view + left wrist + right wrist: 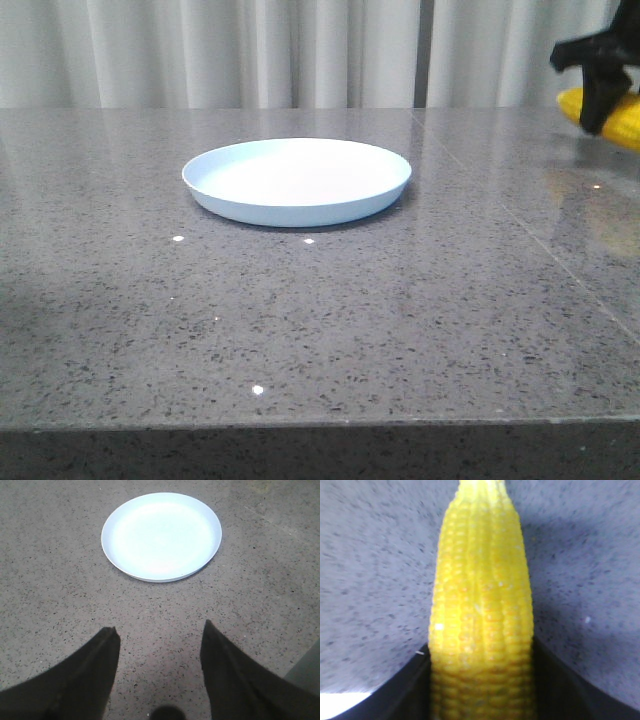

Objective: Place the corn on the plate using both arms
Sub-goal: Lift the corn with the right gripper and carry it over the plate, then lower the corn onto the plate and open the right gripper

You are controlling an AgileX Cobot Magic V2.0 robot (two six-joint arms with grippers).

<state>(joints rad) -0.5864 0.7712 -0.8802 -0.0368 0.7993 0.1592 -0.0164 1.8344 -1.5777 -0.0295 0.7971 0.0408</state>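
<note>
Pale pleated curtains (250, 50) close the background. Grey speckled stone bench (320, 320), polished, with a seam running along its right part.

Plate (297, 180): round, shallow, pale blue-white, low raised rim; sits flat on the bench left of centre, nothing on it. From the left wrist it lies ahead of the left tool (159, 636), well apart from it.

Left tool: two dark fingers (100, 655) spread wide over bare bench, nothing between them.

Right tool (600, 75): black, at the far right edge of the front view, raised above the bench, clamped on the corn.

Corn (482, 610): bright yellow cob, rows of kernels, held between the right tool's fingers with its tapered end projecting beyond them; well right of the plate.
</note>
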